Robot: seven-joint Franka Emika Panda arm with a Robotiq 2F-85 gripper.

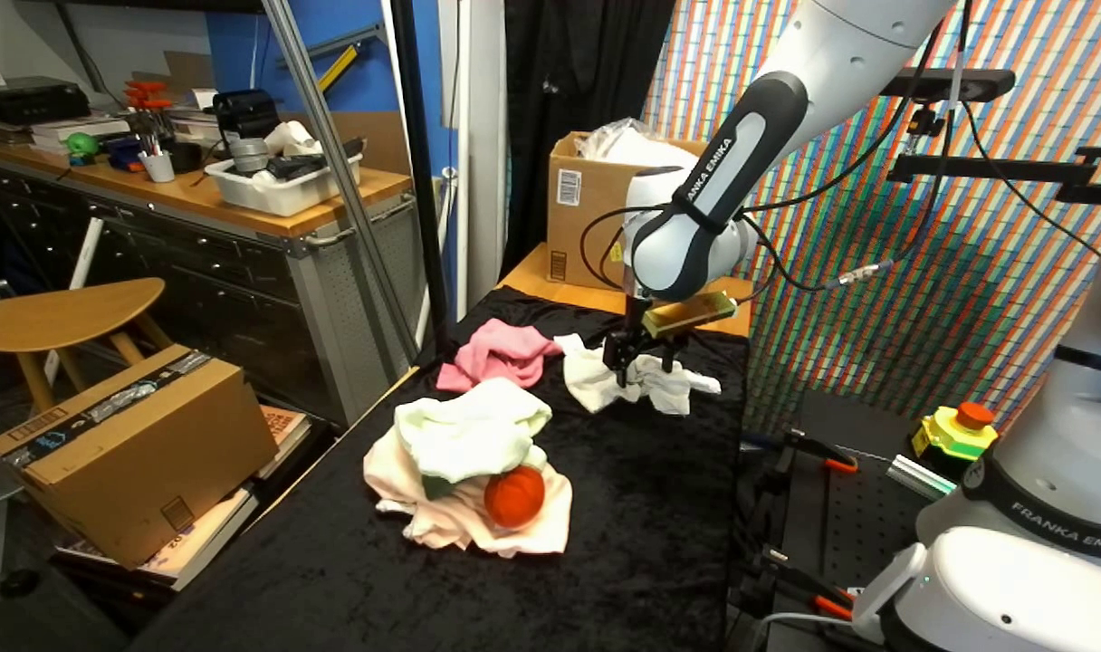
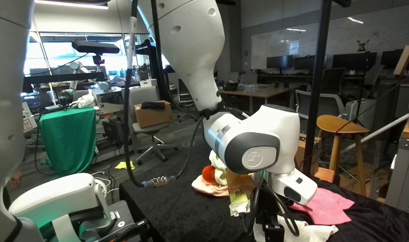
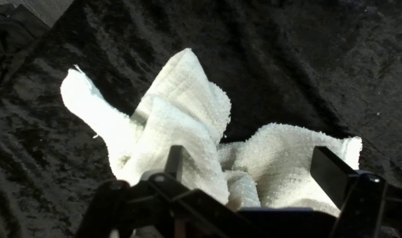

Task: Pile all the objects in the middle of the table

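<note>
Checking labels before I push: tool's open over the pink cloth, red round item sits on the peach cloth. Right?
Wrong colour under the tool: the wrist view shows it open over the white cloth. The red round item does sit on the peach cloth.

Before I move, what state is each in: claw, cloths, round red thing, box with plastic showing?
Claw: open at the white cloth; touching or not, unclear.
White cloth: crumpled.
Pink cloth: rumpled, beside the white one.
Pale green cloth: bunched, on the peach cloth.
Peach cloth: loosely spread, edges wrinkled.
Round red thing: resting on the peach cloth.
Box: open at the top.
</note>
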